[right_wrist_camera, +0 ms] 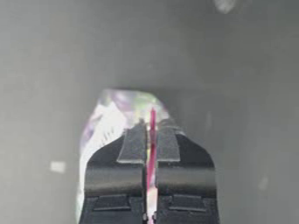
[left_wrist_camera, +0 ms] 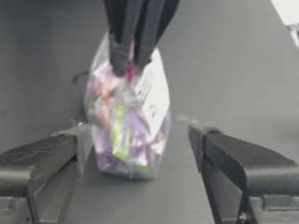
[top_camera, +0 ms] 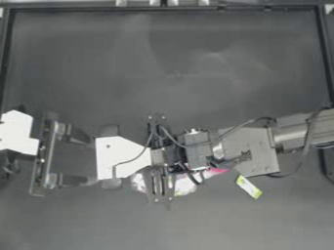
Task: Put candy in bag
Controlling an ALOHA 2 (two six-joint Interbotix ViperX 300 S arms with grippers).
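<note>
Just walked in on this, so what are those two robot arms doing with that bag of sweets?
The right gripper is shut on the pink seal strip of the bag, holding it up by its top near the table's middle. The left gripper sits open just beside the bag, its fingers either side of it without closing. The candy, a small yellow-green piece, lies on the table to the right of the bag, not yet picked up.

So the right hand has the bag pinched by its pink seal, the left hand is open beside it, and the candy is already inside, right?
Not quite: the candy still lies on the table outside the bag, as the top view shows. The right hand does pinch the seal, and the left hand is open.
</note>
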